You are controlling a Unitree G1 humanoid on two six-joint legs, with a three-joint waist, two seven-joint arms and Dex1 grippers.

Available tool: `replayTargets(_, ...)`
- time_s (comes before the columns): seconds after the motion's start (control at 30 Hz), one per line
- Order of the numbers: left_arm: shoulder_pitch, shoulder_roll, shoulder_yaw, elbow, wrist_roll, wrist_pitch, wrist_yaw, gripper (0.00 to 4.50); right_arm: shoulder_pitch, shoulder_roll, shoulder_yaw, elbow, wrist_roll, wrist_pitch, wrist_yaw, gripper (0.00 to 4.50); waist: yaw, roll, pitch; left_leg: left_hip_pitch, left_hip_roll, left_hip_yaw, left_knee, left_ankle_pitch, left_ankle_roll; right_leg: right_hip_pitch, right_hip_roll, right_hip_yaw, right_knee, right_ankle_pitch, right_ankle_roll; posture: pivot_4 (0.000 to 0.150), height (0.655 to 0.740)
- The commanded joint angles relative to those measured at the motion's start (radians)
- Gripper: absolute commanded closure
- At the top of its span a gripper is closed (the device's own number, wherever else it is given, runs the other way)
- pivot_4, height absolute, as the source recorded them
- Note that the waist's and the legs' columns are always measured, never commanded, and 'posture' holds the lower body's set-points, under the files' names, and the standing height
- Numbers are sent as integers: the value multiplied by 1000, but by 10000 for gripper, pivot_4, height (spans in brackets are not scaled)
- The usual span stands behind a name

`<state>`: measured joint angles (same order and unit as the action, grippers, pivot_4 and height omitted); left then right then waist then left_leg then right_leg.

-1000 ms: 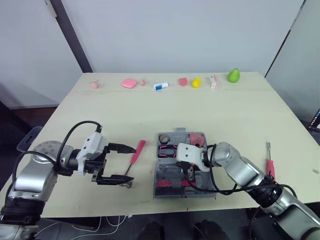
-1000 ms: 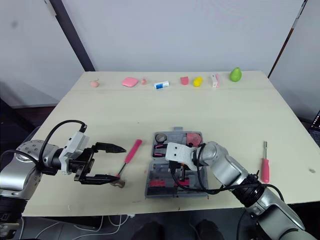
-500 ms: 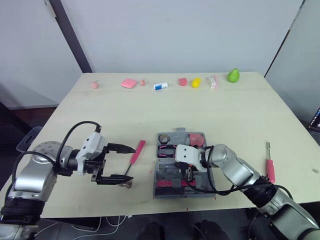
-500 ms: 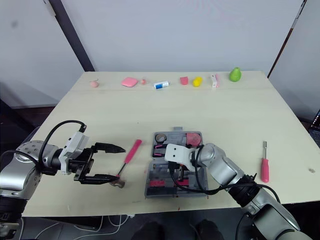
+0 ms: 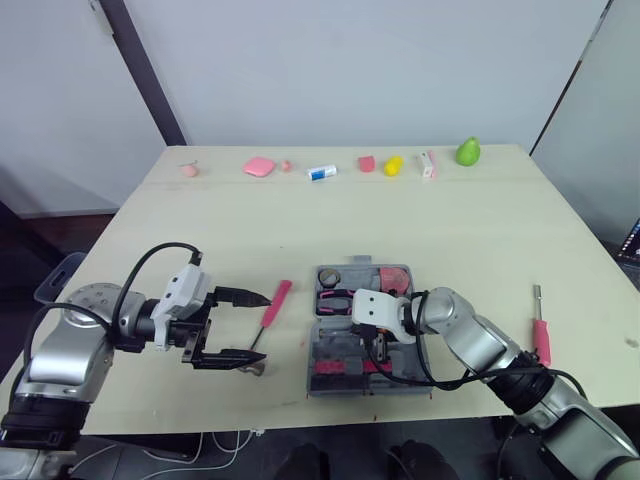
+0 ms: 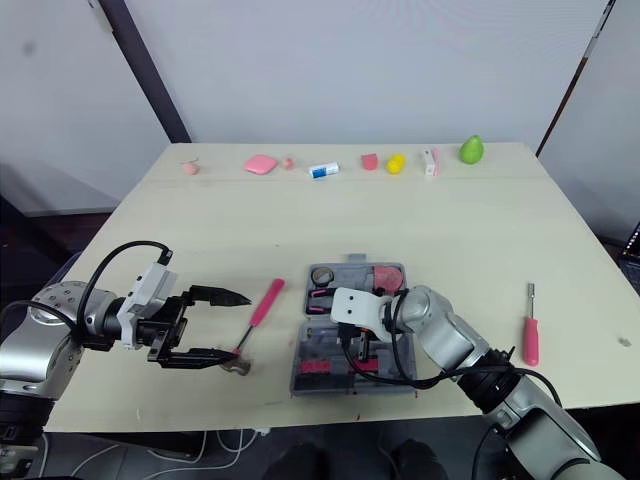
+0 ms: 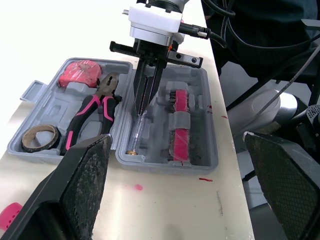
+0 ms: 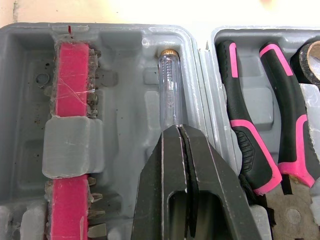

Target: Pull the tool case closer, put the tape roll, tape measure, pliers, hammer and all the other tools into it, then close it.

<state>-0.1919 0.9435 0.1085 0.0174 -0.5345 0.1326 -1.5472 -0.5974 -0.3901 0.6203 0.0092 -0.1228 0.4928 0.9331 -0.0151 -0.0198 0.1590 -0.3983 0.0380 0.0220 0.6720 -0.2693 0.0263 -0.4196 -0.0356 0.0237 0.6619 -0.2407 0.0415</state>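
The grey tool case (image 5: 400,375) lies open near the table's front edge. It holds the tape roll (image 5: 332,276), the pink tape measure (image 5: 393,277), the pink-handled pliers (image 5: 335,300) and a pink bit strip (image 8: 71,75). My right gripper (image 5: 380,345) is down inside the case, shut at the end of a clear-handled screwdriver (image 8: 170,95) that lies in a slot. Left of the case lies the pink-handled hammer (image 5: 271,308). My left gripper (image 5: 255,327) is open beside it, well above the table.
A red screwdriver (image 5: 541,335) lies on the table to the right of the case. Several small items, among them a green pear (image 5: 467,151) and a yellow piece (image 5: 393,165), line the far edge. The front table edge is close in front of the case.
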Motion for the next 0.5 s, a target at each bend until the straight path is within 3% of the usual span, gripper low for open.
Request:
replayTargets(0.03, 5, 7, 18, -10, -10, -14, -30, 0, 20, -7, 7, -2, -12, -4, 13, 44821, 0, 0, 0, 0, 0, 0, 0, 0, 0, 0, 0, 0, 0, 0, 0, 1500, 7400)
replayTargets(0.5, 3, 8, 15, 0, -10, -18, -32, 0, 33, -15, 2, 14, -25, -86, 14, 44821, 0, 0, 0, 0, 0, 0, 0, 0, 0, 0, 0, 0, 0, 0, 0, 1500, 7400)
